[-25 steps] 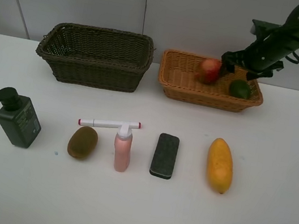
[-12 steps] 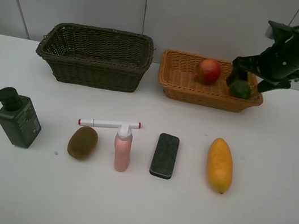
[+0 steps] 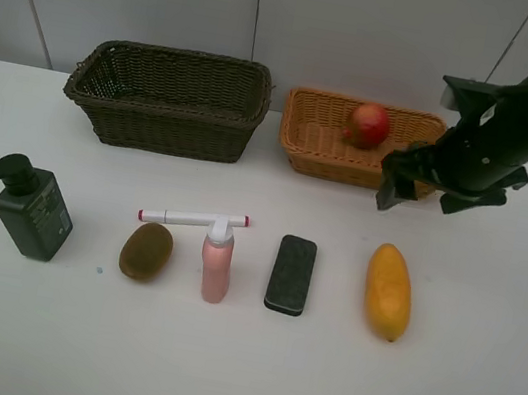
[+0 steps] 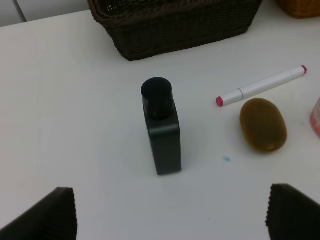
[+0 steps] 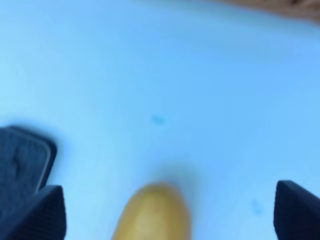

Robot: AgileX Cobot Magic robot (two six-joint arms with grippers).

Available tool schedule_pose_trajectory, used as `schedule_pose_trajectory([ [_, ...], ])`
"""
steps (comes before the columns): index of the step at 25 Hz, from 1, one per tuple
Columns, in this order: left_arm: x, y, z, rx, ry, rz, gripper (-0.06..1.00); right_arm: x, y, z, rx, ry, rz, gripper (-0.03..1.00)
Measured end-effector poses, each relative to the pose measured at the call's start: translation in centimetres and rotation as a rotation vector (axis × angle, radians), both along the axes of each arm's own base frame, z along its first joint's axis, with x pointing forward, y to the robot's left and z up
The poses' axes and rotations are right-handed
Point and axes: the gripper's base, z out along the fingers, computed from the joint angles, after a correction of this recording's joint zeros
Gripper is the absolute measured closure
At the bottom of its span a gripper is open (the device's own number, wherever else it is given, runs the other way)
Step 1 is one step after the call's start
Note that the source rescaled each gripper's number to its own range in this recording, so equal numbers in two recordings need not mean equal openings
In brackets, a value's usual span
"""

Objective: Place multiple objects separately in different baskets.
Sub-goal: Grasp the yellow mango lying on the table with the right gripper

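Note:
A red pomegranate (image 3: 369, 124) lies in the orange-tan basket (image 3: 317, 137). The dark olive basket (image 3: 169, 101) beside it looks empty. Along the table's front stand a dark green pump bottle (image 3: 31, 209), a brown kiwi (image 3: 146, 250), a white marker (image 3: 193, 217), a pink bottle (image 3: 216, 267), a black eraser (image 3: 291, 274) and a yellow mango (image 3: 388, 290). My right gripper (image 3: 417, 193) hangs open just in front of the orange basket, above the mango (image 5: 155, 212), holding nothing. My left gripper (image 4: 175, 215) is open short of the pump bottle (image 4: 161, 132), apart from it.
The left wrist view also shows the kiwi (image 4: 263, 124), the marker (image 4: 262, 85) and the dark basket's wall (image 4: 175, 22). The eraser (image 5: 22, 160) sits beside the mango in the right wrist view. My right arm covers the orange basket's right end.
My right gripper has drawn back from the green fruit, out of the orange basket and forward over the table toward the mango. The pomegranate stays in the basket.

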Motion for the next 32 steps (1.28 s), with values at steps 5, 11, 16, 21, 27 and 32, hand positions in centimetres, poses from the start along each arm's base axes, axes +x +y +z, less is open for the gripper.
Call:
schedule_pose_trajectory([
  [5, 0.0, 0.0, 0.0, 0.0, 0.0, 0.0, -0.06, -1.9, 1.4, -1.6, -0.024, 0.054, -0.001, -0.03],
  [11, 0.0, 0.0, 0.0, 0.0, 0.0, 0.0, -0.06, -3.5, 1.0, -3.7, -0.004, 0.104, -0.036, -0.03],
  [16, 0.0, 0.0, 0.0, 0.0, 0.0, 0.0, -0.06, -4.3, 0.9, -5.0, 0.026, 0.125, -0.066, -0.03],
  [21, 0.0, 0.0, 0.0, 0.0, 0.0, 0.0, -0.06, -4.0, 1.1, -7.1, 0.018, 0.168, -0.079, -0.03],
  [27, 0.0, 0.0, 0.0, 0.0, 0.0, 0.0, -0.06, -3.6, 1.3, -9.7, -0.003, 0.215, -0.084, -0.03],
  [32, 0.0, 0.0, 0.0, 0.0, 0.0, 0.0, -0.06, -3.5, 1.3, -9.8, 0.0, 0.209, -0.085, -0.03],
])
